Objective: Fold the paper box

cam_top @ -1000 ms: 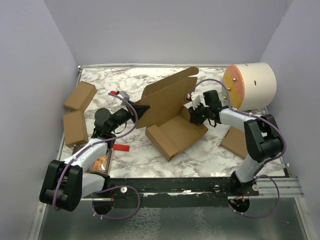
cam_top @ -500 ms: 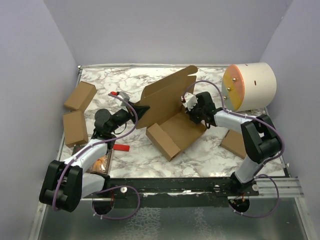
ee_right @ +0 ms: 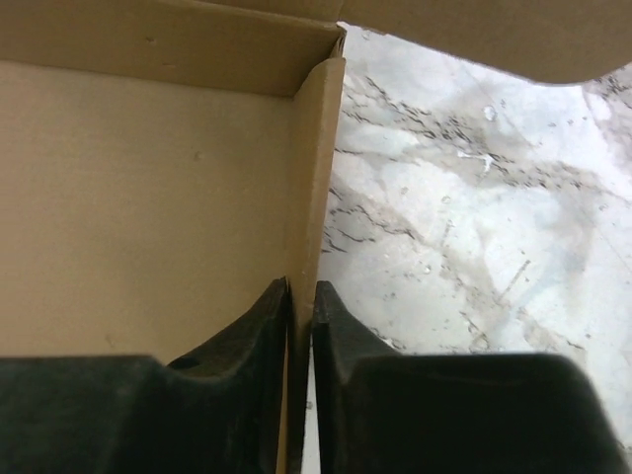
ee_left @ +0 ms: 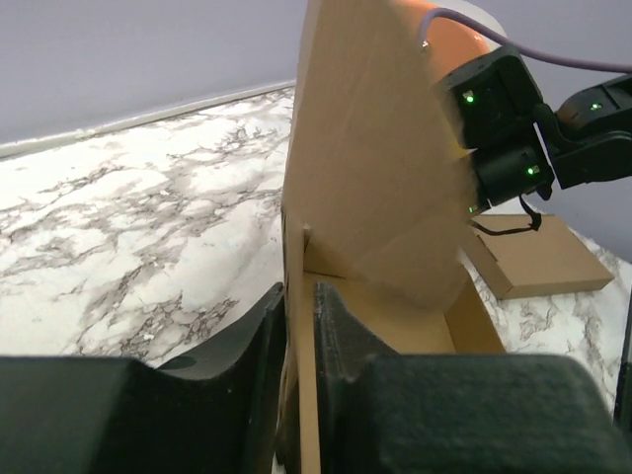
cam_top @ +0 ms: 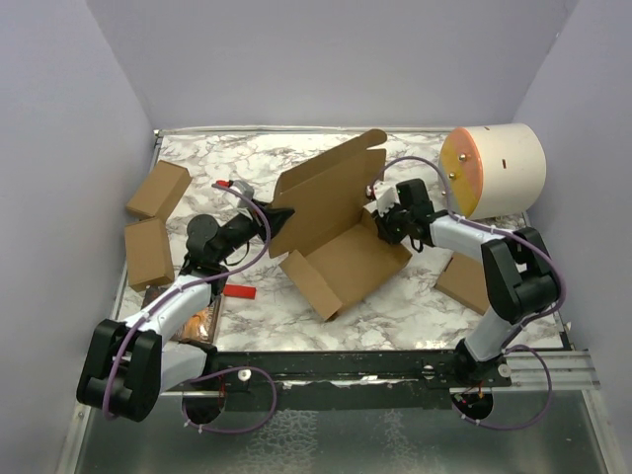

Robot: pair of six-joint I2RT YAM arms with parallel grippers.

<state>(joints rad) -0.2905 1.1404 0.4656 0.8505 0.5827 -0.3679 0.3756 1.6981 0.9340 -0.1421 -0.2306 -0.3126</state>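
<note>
The paper box [cam_top: 341, 265] is seen in the middle of the desk [cam_top: 247, 158]. Its tray is laid flat on the marble top, and its big lid is tipped up toward the back left.

The lid's left edge is held by the left end effector [cam_top: 286, 213]. In the left wrist view the card is pinched between the two fingers [ee_left: 259, 336], which are nearly closed w/ only the thin card in the gap. The tray's right wall is held by the right end effector [cam_top: 383, 223]. In the right wrist view that wall is squeezed between both fingers [ee_right: 341, 326], also nearly closed.

Vs. 1 sec ago, the tray is found a bit more to the left, and the lid is leaned a bit more that way too. Vs. half a sec ago, the right end effector is found back toward the right, at the tray's edge.

Three small boxes [cam_top: 158, 190] are seen: two by the left wall, one beside the right arm. A cream drum [cam_top: 499, 170] w/ an orange end is laid at the back right. A red bit [cam_top: 239, 291] is laid near the left arm.
</note>
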